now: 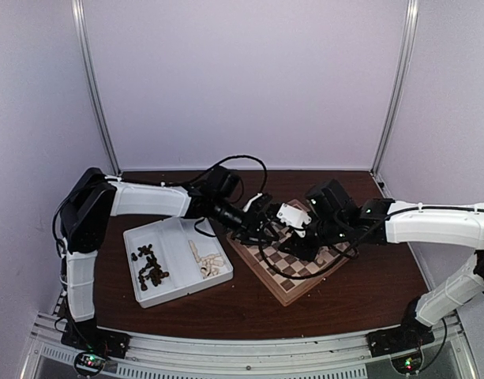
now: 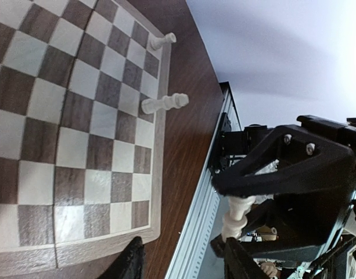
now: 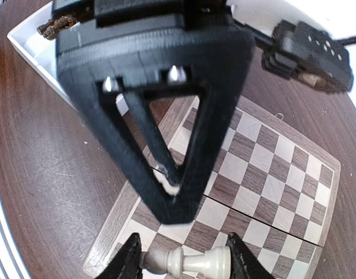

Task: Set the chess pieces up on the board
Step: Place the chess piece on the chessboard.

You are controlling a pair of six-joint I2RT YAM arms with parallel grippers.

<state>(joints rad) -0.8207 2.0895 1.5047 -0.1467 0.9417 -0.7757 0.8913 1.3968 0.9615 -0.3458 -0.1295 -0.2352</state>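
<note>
My right gripper [image 3: 186, 263] is shut on a cream-white chess piece [image 3: 189, 261], which lies crosswise between its fingers high above the board [image 3: 270, 168]. My left gripper [image 2: 183, 261] is open. Its fingers stand wide apart, and the same cream piece [image 2: 236, 216] shows near its right finger [image 2: 243, 263]. Both grippers meet over the board's left part [image 1: 285, 294] in the top view. Two cream pieces, a small one [image 2: 163, 40] and a taller one [image 2: 165, 103], stand on squares in the row along one edge of the board [image 2: 50, 145].
A white two-compartment tray [image 1: 172, 233] lies left of the board, with several dark pieces [image 1: 151, 267] in one half and several cream pieces [image 1: 206, 264] in the other. The left gripper's black frame [image 3: 160, 116] hangs close above my right fingers. The table's metal front rail [image 2: 195, 232] runs beside the board.
</note>
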